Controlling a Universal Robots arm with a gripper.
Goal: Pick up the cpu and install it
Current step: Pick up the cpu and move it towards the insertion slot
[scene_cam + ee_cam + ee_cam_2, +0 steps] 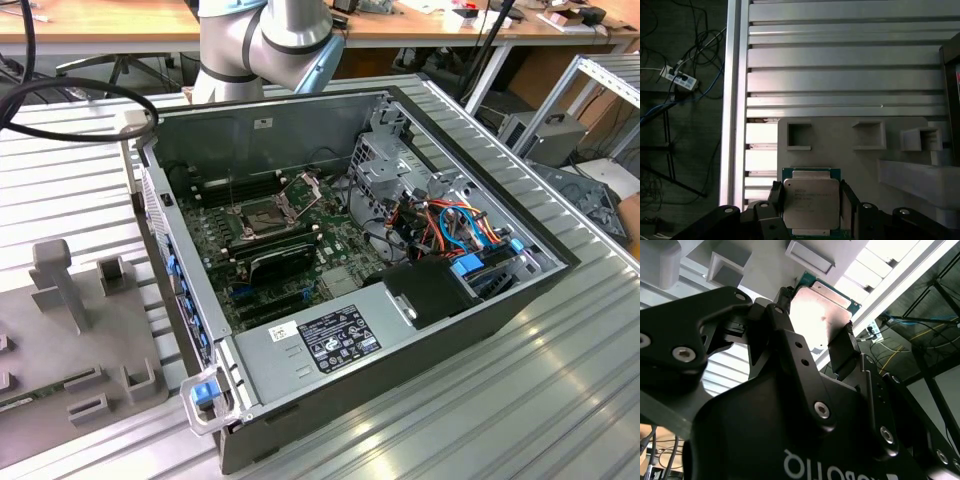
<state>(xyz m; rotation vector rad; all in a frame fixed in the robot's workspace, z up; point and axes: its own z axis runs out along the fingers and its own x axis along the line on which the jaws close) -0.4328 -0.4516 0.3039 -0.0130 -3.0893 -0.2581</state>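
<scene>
Jaws of our end effector (811, 196) clamp the cpu (810, 205); we see the grey fixture plate (840, 150) beyond it.

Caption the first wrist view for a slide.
The pincer grips the cpu by two opposite edges above a grey fixture plate on the slatted metal table.

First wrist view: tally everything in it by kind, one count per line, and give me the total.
cpu: 1, clamped in the gripper
gripper: 1
grey fixture plate: 1
slatted metal table: 1
power strip: 1, on the floor beside the table
Total: 5
</scene>
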